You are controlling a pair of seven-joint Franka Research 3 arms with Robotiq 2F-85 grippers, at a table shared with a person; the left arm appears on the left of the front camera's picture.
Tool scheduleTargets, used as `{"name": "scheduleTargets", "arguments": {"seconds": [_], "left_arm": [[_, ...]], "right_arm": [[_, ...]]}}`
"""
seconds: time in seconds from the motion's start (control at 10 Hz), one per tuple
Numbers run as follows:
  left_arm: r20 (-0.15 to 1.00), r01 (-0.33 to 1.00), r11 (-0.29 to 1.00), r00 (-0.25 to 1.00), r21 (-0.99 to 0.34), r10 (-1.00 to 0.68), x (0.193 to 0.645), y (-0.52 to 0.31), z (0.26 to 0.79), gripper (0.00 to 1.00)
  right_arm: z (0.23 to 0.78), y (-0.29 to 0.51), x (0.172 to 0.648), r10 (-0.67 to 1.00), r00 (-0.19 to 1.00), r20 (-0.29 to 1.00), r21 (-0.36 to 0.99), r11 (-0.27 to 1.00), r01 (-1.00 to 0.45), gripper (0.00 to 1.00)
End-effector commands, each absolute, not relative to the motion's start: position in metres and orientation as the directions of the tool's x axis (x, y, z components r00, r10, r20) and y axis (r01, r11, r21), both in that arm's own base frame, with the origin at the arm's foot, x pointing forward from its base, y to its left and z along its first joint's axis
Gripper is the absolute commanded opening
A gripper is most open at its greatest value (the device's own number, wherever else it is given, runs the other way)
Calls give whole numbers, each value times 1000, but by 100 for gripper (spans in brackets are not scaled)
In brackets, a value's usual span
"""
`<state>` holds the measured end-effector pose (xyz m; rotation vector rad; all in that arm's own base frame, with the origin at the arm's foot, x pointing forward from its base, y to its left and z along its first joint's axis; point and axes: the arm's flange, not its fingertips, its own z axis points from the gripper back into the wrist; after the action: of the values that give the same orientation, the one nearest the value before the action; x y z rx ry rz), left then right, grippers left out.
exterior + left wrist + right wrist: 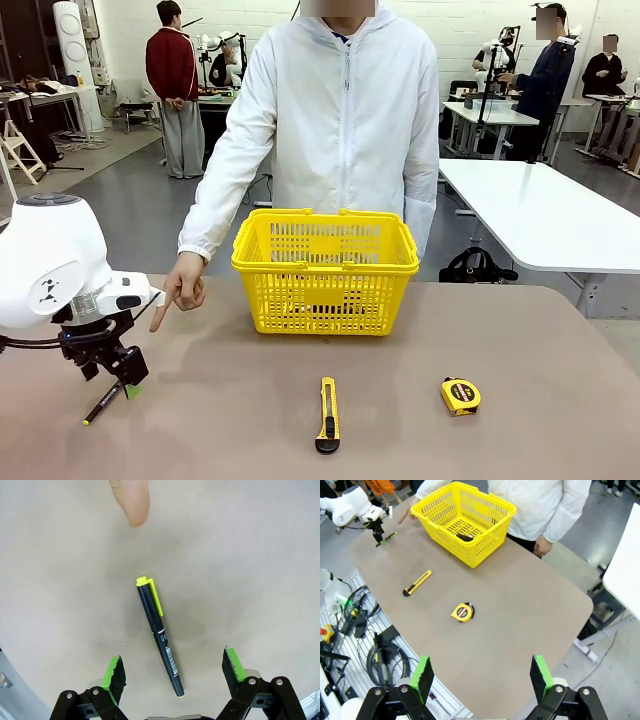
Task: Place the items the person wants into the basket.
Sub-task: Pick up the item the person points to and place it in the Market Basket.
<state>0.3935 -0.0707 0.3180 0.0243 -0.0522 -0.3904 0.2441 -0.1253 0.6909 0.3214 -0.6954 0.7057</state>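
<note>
A black pen with a yellow tip (159, 640) lies flat on the brown table, between the spread green pads of my left gripper (173, 667), which hangs open just above it. In the front view that gripper (120, 384) is at the near left, over the pen (103, 403). The person's hand (178, 292) points a finger (131, 500) down at the table beside the pen. The yellow basket (325, 262) stands in front of the person in the white jacket (345, 120). A dark object (465, 537) lies on its floor; I cannot tell what it is. My right gripper (481, 676) is open, high above the table's right end.
A yellow-and-black utility knife (327, 414) lies near the front middle and a yellow tape measure (460, 396) to its right. Bare table lies between them and the basket. Cables and gear (375, 645) sit below the table's near edge.
</note>
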Motion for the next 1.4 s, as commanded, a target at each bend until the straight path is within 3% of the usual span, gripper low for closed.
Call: {"name": "scheduleTargets", "arguments": {"seconds": [0.0, 0.4, 0.5, 0.6, 0.7, 0.9, 1.0, 1.2, 1.3], "left_arm": [[41, 358, 931, 932, 73, -361, 373, -70, 308, 100], [49, 353, 932, 933, 76, -357, 376, -66, 301, 100], [56, 355, 931, 931, 80, -360, 376, -65, 301, 41], [59, 355, 931, 931, 84, -360, 375, -65, 301, 41], [56, 356, 931, 931, 85, -361, 377, -64, 302, 0], [44, 360, 929, 930, 85, -364, 376, -64, 301, 0], [37, 363, 928, 929, 84, -367, 376, -64, 300, 16], [24, 368, 927, 928, 75, -371, 376, -65, 299, 0], [20, 371, 926, 928, 73, -373, 377, -64, 299, 0]], "right_arm": [[689, -124, 245, 482, 541, 689, 54, 711, -702, 100], [689, -124, 245, 482, 541, 689, 54, 711, -702, 100], [689, -124, 245, 482, 541, 689, 54, 711, -702, 100], [689, -124, 245, 482, 541, 689, 54, 711, -702, 100], [689, -124, 245, 482, 541, 689, 54, 711, -702, 100], [689, -124, 245, 482, 541, 689, 54, 711, -702, 100], [689, -124, 245, 482, 541, 689, 54, 711, -702, 100], [689, -124, 245, 482, 541, 689, 54, 711, -702, 100], [689, -124, 245, 482, 541, 689, 54, 711, -702, 100]]}}
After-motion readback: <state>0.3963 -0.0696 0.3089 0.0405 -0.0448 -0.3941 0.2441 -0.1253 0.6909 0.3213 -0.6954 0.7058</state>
